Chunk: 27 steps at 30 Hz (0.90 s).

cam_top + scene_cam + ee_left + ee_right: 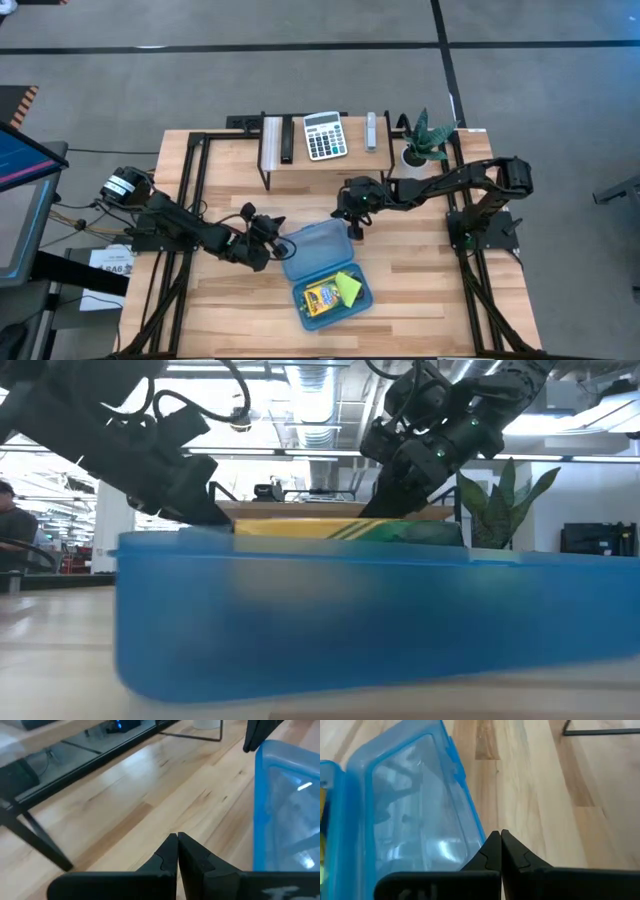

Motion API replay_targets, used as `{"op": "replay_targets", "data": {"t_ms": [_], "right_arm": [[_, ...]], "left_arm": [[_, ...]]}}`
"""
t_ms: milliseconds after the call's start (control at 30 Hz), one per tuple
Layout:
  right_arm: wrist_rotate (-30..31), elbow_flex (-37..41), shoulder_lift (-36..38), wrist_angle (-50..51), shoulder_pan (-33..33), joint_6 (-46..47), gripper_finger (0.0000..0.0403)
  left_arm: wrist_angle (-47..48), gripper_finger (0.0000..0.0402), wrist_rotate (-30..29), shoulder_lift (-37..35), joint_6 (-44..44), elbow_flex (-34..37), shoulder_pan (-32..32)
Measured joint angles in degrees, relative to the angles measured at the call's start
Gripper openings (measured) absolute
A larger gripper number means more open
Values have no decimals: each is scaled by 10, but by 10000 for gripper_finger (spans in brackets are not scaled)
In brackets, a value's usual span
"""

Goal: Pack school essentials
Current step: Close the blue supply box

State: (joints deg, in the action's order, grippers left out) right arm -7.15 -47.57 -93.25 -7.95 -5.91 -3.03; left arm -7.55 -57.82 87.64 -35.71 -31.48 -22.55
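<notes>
The left gripper [277,225] hovers low over the wooden table [420,290], its dark fingers [167,854] pressed together on nothing, just beside the left edge of the open blue plastic case [322,268]. The case is translucent and rounded at the corners; its empty lid [313,246] lies flat toward the back, hinged to the tray [333,296] nearer the front edge. In the tray lie a yellow-green crayon box [323,298] and, touching it on the right, a lime-green sticky-note pad [348,286]; print on the box is too small to read. The right gripper [352,226] hangs at the lid's far right corner, fingers [496,851] also closed and empty. Behind, a light wooden shelf [268,165] bears a white-grey calculator [325,136], with a potted plant [425,140] at its right
</notes>
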Motion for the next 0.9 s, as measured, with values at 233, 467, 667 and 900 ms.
{"op": "replay_targets", "data": {"t_ms": [233, 467, 667, 900], "right_arm": [[-37, 1, 1, 0, 0, 2, 8], [-52, 1, 22, 3, 12, 6, 8], [-53, 1, 47, 10, 44, 6, 8], [-52, 1, 75, 24, 93, 15, 8]], "left_arm": [[-23, 0, 10, -18, 33, 0, -4], [-25, 0, -1, -81, 53, 0, -39], [-18, 0, 8, -98, 45, 0, -69], [8, 0, 44, -98, -4, 1, -70]]}}
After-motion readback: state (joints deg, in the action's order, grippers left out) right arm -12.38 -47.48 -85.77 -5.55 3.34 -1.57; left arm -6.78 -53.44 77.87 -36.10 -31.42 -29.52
